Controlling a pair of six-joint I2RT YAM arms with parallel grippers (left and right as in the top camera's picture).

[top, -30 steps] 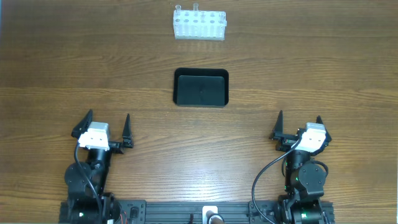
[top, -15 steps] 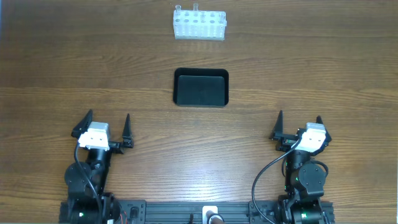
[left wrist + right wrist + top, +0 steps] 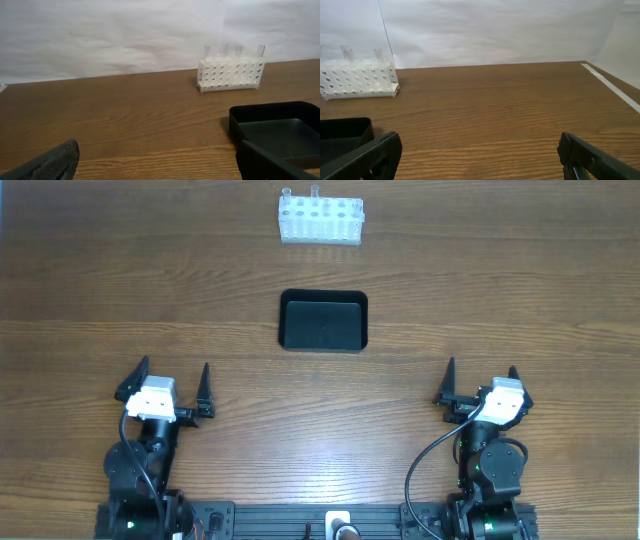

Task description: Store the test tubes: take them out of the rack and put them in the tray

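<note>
Change: I see none since a second ago.
Left gripper (image 3: 174,365): fingers apart, holding nothing.
Right gripper (image 3: 481,367): fingers apart, holding nothing.
Test tubes (image 3: 287,194): standing in rack (image 3: 320,225).

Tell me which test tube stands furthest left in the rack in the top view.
The test tube at the rack's far left corner; every other tube stands further right.

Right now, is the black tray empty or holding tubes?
Empty. The tray shows a bare floor in the top view, and the tubes stand upright in the white rack.
</note>
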